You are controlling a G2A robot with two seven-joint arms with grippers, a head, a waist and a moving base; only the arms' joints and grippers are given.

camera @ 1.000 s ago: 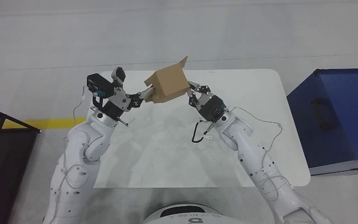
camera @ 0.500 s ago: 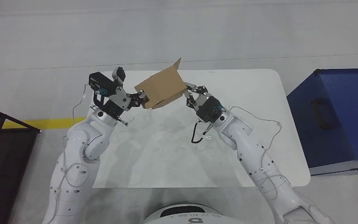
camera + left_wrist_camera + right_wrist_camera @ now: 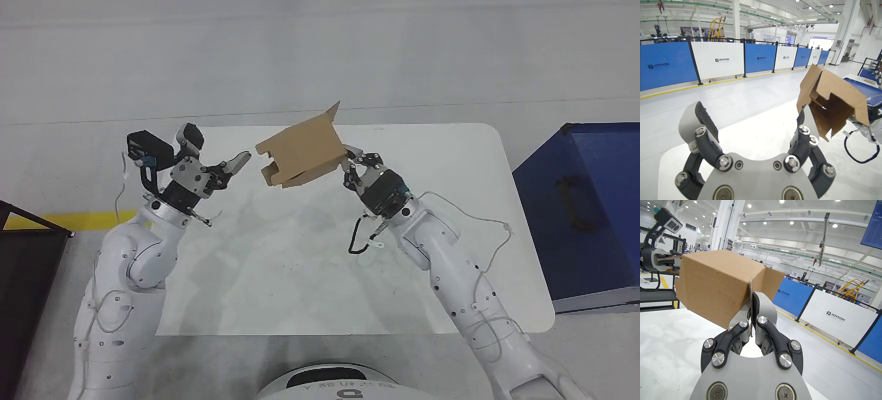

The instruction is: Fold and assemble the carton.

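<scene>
Right hand point(image 3: 752, 310) clamped on corner seam of carton point(image 3: 715, 285). Brown cardboard, held up off surface point(image 3: 300, 280), over far edge. Long axis across, hand to hand. Open end, notched flaps loose, facing left hand point(image 3: 751, 111), spread wide, just beside, apart.

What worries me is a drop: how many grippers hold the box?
1. The right gripper is shut on the box at one edge; the left gripper is open beside it.
</scene>
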